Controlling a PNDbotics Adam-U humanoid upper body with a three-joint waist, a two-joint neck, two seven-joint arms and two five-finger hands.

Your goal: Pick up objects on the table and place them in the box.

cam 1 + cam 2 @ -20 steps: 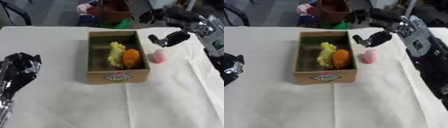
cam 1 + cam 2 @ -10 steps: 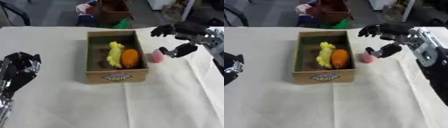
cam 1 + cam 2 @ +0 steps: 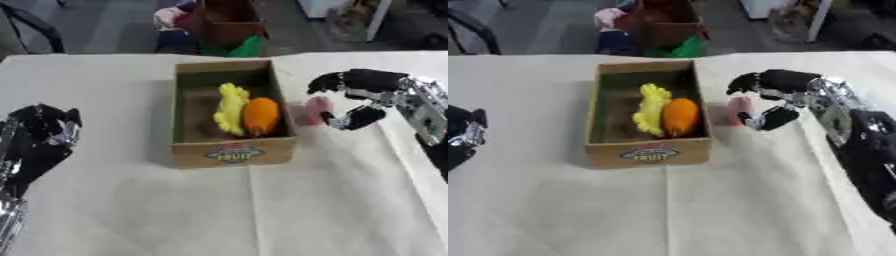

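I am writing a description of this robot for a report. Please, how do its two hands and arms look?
The right hand has glossy black fingers and thumb; behind it the wrist and forearm are silver metal with dark openings, turning black further back. The left hand, at the left edge, is also shiny black, and silver metal parts show on the arm below it. No markings can be made out.

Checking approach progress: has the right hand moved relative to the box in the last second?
Yes. The right hand has come down from beyond the box's far right corner to around the pink object.
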